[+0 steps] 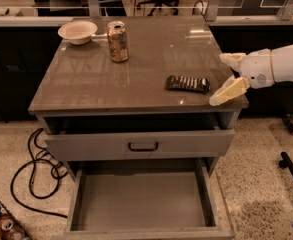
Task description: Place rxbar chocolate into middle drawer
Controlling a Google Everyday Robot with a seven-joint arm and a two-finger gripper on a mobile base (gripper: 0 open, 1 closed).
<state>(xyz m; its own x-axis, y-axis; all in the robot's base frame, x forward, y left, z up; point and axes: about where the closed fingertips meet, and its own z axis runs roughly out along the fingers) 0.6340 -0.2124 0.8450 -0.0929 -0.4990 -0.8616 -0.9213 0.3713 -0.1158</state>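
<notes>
- Camera view: gripper sits just right of rxbar chocolate, fingers spread wide, holding nothing.
- I straddle the bar across its narrow width before closing.

- A white bowl is set at the far left corner of the cabinet top, well left of the gripper, which is held at the top's right front edge.
- A gold-tan can is stood upright beside the bowl, beyond and left of the gripper.
- A grey drawer with a black handle is seen part-open, below and left of the gripper.
- A black cable is laid on the floor, far below-left.
</notes>
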